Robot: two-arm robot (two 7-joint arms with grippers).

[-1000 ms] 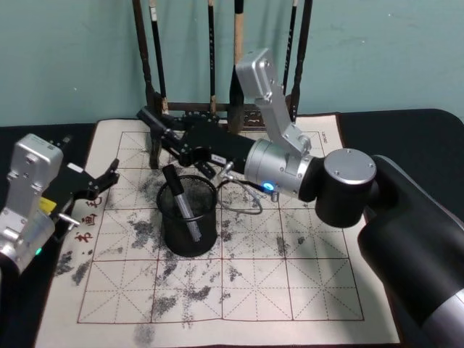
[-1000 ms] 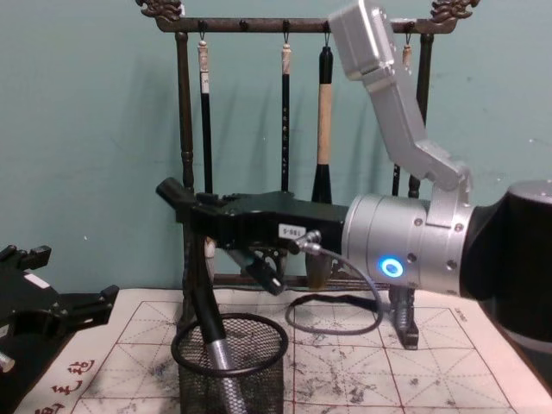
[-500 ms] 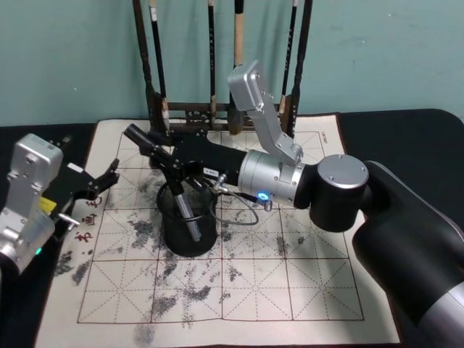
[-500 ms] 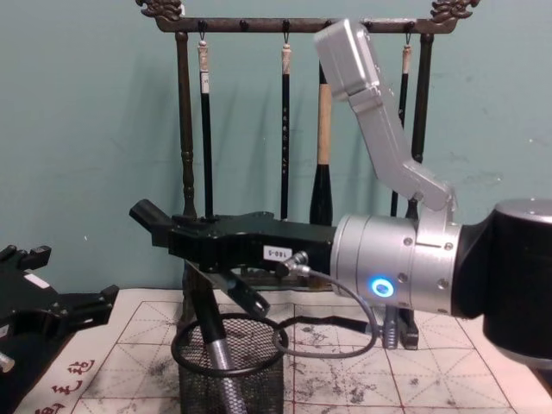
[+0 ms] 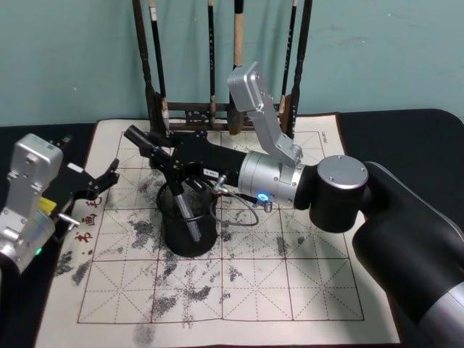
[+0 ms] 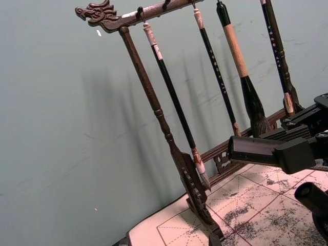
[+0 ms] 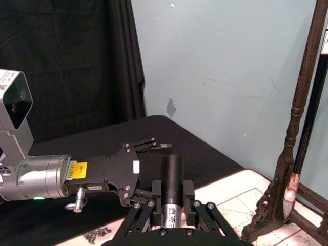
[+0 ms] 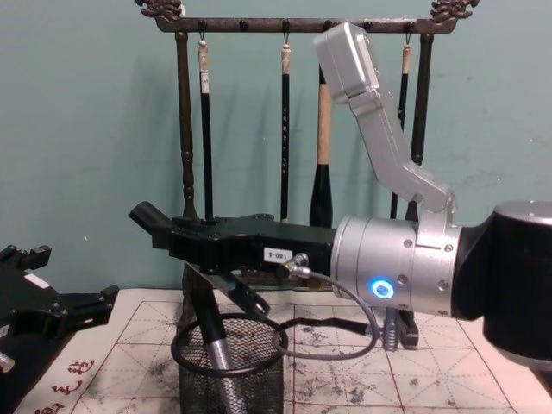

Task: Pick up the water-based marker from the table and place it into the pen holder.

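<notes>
My right gripper (image 5: 171,155) reaches leftward over the pen holder (image 5: 187,235), a black wire-mesh cup on the inked grid mat. It is shut on the water-based marker (image 5: 139,138), whose black cap sticks out up and to the left past the fingers. The right wrist view shows that marker (image 7: 172,177) with its silver body between the finger links. From the chest, the marker (image 8: 150,216) hangs above the holder's rim (image 8: 183,360). Another black-and-silver marker (image 5: 181,201) leans inside the holder. My left gripper (image 5: 107,177) rests open at the mat's left edge.
A tall dark wooden brush rack (image 5: 217,112) with several hanging brushes stands just behind the holder, against the green wall. The ink-stained practice mat (image 5: 254,275) covers the black table. A grey cable loop (image 8: 332,341) hangs under my right wrist.
My right arm swung left and lower, bringing the held marker from near the rack to just above the holder, then stopped. The left arm stayed still.
</notes>
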